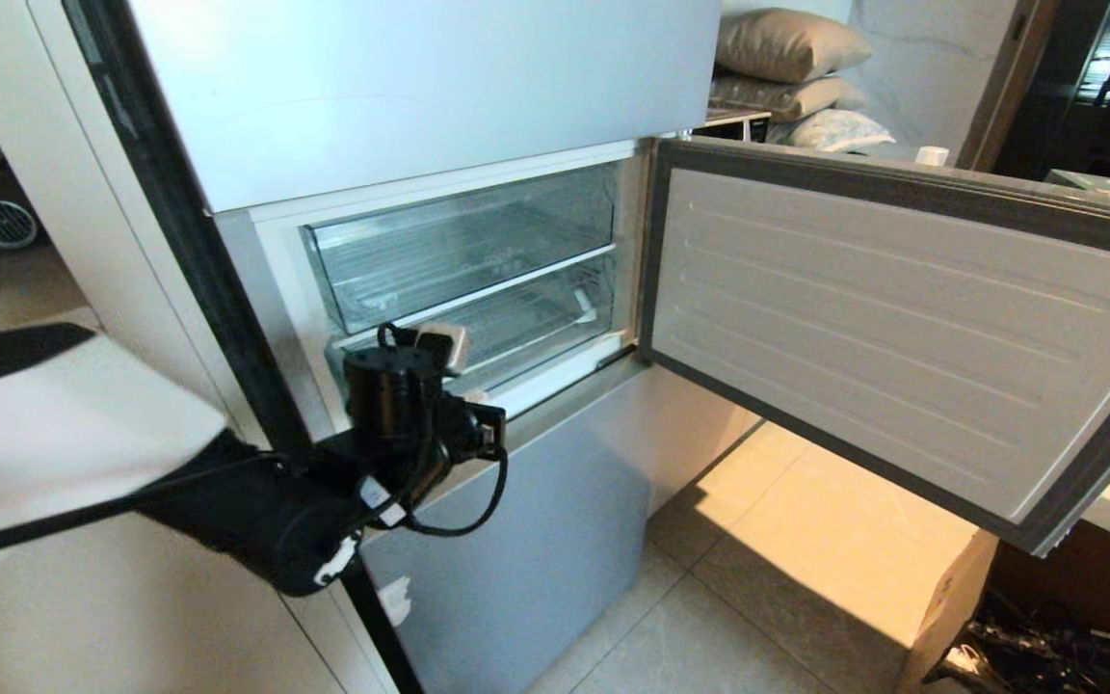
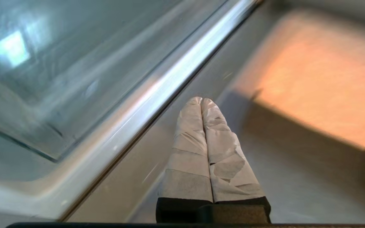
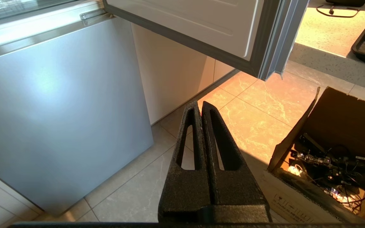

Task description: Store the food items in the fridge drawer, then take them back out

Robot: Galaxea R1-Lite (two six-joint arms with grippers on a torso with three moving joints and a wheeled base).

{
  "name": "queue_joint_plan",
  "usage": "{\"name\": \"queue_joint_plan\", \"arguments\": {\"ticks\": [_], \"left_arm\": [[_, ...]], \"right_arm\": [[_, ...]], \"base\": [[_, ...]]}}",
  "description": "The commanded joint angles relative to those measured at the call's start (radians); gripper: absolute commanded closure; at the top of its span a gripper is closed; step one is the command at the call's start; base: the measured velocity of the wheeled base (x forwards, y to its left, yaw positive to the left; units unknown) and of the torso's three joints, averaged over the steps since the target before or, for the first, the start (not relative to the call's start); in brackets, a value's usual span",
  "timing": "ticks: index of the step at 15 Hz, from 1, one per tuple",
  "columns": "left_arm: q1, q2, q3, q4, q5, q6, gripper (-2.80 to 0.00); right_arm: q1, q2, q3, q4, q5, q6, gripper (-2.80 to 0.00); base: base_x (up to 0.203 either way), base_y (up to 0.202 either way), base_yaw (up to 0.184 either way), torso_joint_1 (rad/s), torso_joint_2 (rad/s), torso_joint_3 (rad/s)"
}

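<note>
**Fridge door open, drawers shut, no food in sight**

The fridge (image 1: 420, 87) stands with its middle door (image 1: 883, 318) swung wide to the robot's right, and that is the only step that looks done. Two clear bins sit one above the other in the open compartment. The lower one, which I take to be the fridge drawer (image 1: 536, 323), appears pushed fully in, its front wall level with the compartment's lower sill. Nothing shows through its clear front, and no apple or other food item appears in any view. So pulling the drawer out, loading it, closing it and unloading it all seem to be left.

The drawer's long axis runs across the fridge, from the hinge-free side toward the open door; its front faces out toward the robot, and it would slide out along the short axis.

The left gripper (image 2: 201, 100) hangs just in front of the sill below the drawer's left end, its tape-wrapped fingers (image 2: 188, 152) pressed together and holding nothing. The right gripper (image 3: 200, 106) is parked high over the floor tiles (image 3: 255, 126), beside a cardboard box (image 3: 331, 152) of cables, black fingers closed and empty.
</note>
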Motion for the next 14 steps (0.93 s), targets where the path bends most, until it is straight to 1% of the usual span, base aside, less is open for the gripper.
{"name": "queue_joint_plan", "arguments": {"ticks": [1,4,6,7,8,9,10,11,12,13,14], "left_arm": [[-0.028,-0.344,0.127,-0.005,-0.022,0.006,0.0],[-0.035,-0.723,0.285,0.042,-0.035,0.013,0.0],[-0.02,-0.992,0.345,0.157,-0.009,0.013,0.0],[0.016,-1.129,0.374,0.241,0.012,0.01,0.0],[0.09,-1.246,0.415,0.322,0.029,0.006,0.0],[0.199,-1.346,0.471,0.386,0.042,0.004,0.0],[0.338,-1.454,0.556,0.449,0.05,0.006,0.0],[0.44,-1.557,0.66,0.509,0.035,0.012,0.0],[0.498,-1.639,0.76,0.571,-0.016,0.017,0.0],[0.519,-1.722,0.837,0.657,-0.112,0.025,0.0],[0.519,-1.8,0.873,0.774,-0.208,0.033,0.0]], "right_arm": [[0.0,0.0,0.0,0.0,0.0,-0.001,0.0],[0.0,0.0,-0.001,0.0,0.0,-0.002,0.0],[0.0,0.0,-0.002,0.001,0.0,-0.007,0.0],[0.0,0.0,-0.002,0.001,0.0,-0.007,0.0],[0.0,0.001,-0.002,0.001,0.0,-0.007,0.0],[0.0,0.0,-0.002,0.0,0.0,-0.007,0.0],[0.0,0.0,-0.002,0.0,0.0,-0.005,0.0],[0.0,0.0,-0.002,0.0,0.0,0.0,0.0],[0.0,0.001,-0.001,0.0,0.0,0.001,0.0],[0.0,0.0,0.0,0.0,0.0,0.001,0.0],[0.0,0.0,0.0,0.0,0.0,0.001,0.0]], "base": [[0.0,0.0,0.0,0.0,0.0,0.0],[0.0,0.0,0.0,0.0,0.0,0.0],[0.0,0.0,0.0,0.0,0.0,0.0],[0.0,0.0,0.0,0.0,0.0,0.0],[0.0,0.0,0.0,0.0,0.0,0.0],[0.0,0.0,0.0,0.0,0.0,0.0],[0.0,0.0,0.0,0.0,0.0,0.0],[0.0,0.0,0.0,0.0,0.0,0.0],[0.0,0.0,0.0,0.0,0.0,0.0],[0.0,0.0,0.0,0.0,0.0,0.0],[0.0,0.0,0.0,0.0,0.0,0.0]]}}
